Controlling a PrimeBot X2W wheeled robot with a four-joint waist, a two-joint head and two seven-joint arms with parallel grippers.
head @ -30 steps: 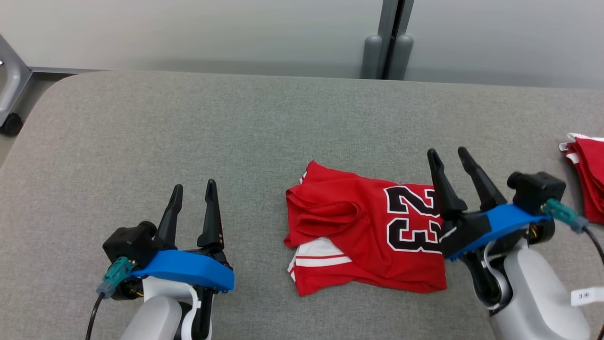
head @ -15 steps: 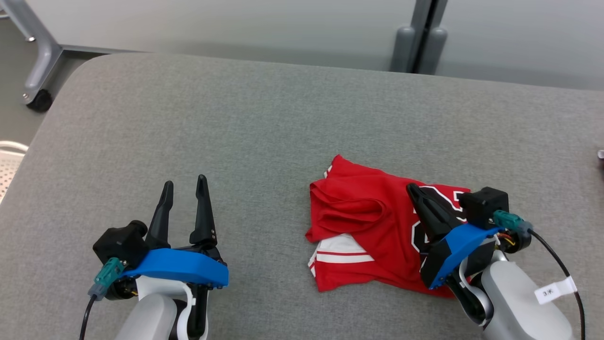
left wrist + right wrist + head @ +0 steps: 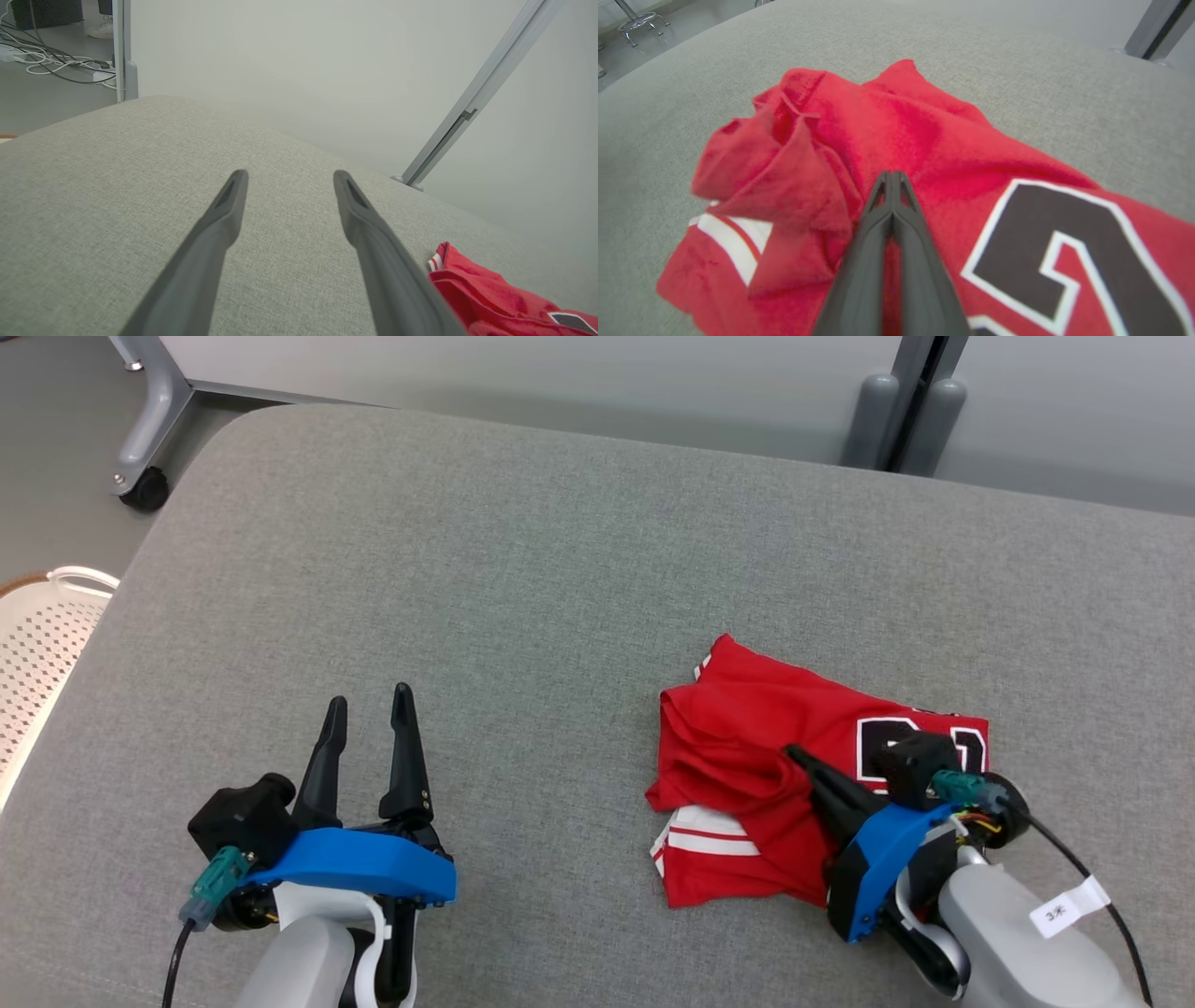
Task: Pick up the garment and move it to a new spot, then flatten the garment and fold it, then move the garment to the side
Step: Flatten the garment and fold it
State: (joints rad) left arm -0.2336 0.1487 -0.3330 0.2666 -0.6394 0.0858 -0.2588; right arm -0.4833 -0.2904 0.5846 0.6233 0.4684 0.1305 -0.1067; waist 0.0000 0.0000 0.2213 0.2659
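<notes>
The red garment point(image 3: 747, 719) lies crumpled on the right part of the grey bench point(image 3: 523, 569), toward its near edge. A black number point(image 3: 873, 737) edged in white faces up on its right part. A white-striped hem point(image 3: 709, 835) pokes out from under a loose fold at its left.

The right gripper point(image 3: 795, 753) reaches over the garment from the near side, and its fingers are pressed together with no gap at the tips. In the right wrist view the right gripper point(image 3: 892, 173) has its tips right at the red cloth point(image 3: 924, 126), between the bunched fold on one side and the number point(image 3: 1045, 242) on the other. Whether any cloth is caught between them cannot be told.

The left gripper point(image 3: 369, 696) sits over bare bench well to the left of the garment, its fingers spread wide and holding nothing. From the left wrist view, the garment's corner point(image 3: 472, 289) lies just beyond the right-hand finger of the left gripper point(image 3: 290, 173), apart from it.

A white perforated basket point(image 3: 37, 644) stands off the bench's left side. What it holds cannot be made out.
</notes>
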